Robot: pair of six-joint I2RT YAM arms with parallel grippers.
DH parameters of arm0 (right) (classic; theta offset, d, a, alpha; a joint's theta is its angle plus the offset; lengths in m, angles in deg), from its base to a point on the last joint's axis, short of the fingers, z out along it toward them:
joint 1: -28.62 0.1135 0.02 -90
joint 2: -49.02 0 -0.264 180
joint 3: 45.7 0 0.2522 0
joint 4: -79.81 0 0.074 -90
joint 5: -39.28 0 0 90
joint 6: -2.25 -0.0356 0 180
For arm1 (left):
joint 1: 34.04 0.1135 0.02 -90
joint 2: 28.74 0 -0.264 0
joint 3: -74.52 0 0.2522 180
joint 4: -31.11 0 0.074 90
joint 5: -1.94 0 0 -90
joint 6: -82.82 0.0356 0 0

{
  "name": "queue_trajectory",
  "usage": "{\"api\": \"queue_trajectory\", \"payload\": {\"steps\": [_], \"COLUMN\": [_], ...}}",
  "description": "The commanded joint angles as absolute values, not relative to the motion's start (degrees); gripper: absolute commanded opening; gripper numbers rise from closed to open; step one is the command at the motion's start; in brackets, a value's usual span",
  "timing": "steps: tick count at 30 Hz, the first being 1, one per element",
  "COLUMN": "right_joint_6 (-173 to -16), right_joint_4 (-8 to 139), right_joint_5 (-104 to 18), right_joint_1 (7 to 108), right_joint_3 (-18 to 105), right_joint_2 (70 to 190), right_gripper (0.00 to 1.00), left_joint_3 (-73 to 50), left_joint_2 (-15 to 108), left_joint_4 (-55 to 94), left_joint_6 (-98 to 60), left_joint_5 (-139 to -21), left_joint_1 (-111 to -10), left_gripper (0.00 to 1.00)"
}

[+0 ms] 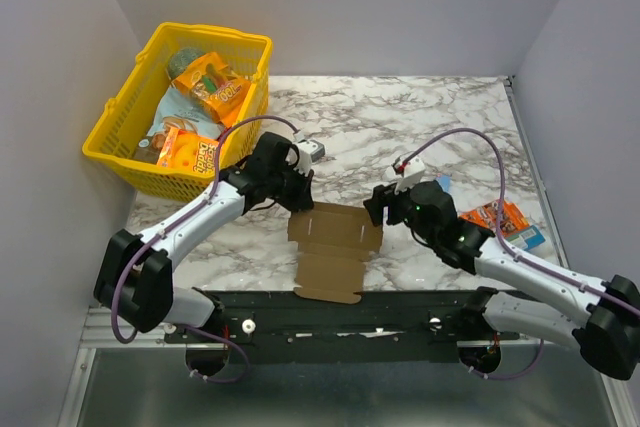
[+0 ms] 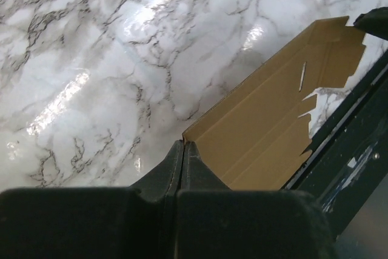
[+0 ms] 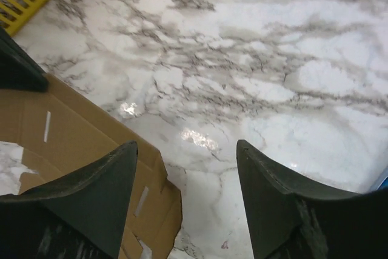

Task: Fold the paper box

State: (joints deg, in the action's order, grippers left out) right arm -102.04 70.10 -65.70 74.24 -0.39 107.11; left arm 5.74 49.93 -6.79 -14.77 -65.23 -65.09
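The paper box (image 1: 335,247) is a plain brown cardboard cut-out lying at the table's near middle, with its far flap raised. My left gripper (image 1: 296,193) is at the box's far left corner. In the left wrist view its fingers (image 2: 183,145) are pressed together on the corner of the raised flap (image 2: 273,119). My right gripper (image 1: 384,205) is open at the box's far right corner. In the right wrist view (image 3: 187,150) its left finger hangs over the cardboard (image 3: 73,125) and its right finger over bare marble.
A yellow basket (image 1: 125,112) with several snack packets stands at the far left. An orange packet (image 1: 500,215) and a slim blue packet (image 1: 528,238) lie at the right. A black strip (image 1: 400,312) runs along the table's near edge.
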Motion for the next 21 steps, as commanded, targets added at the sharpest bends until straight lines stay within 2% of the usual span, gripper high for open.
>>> {"api": "queue_trajectory", "payload": {"steps": [1, 8, 13, 21], "right_joint_6": [-88.39, -82.74, -82.74, -82.83], "right_joint_4": [64.81, 63.41, 64.46, 64.29], "right_joint_5": [-56.37, -40.2, -33.59, -29.55], "right_joint_1": [73.88, 73.88, 73.97, 73.88], "right_joint_3": [3.65, 8.57, 9.37, 10.15], "right_joint_2": [101.59, 109.65, 114.32, 116.26], "right_gripper": [0.79, 0.77, 0.69, 0.49], "left_joint_3": [2.76, 3.19, 4.16, 4.16], "left_joint_2": [47.46, 46.58, 45.44, 45.7], "left_joint_4": [-12.18, -11.48, -10.78, -10.77], "left_joint_6": [-2.71, -0.06, 0.2, 0.2], "left_joint_5": [-58.8, -52.64, -51.32, -51.5], "left_joint_1": [-66.12, -66.12, -66.12, -66.12], "left_gripper": [0.0, 0.0, 0.0, 0.0]}}
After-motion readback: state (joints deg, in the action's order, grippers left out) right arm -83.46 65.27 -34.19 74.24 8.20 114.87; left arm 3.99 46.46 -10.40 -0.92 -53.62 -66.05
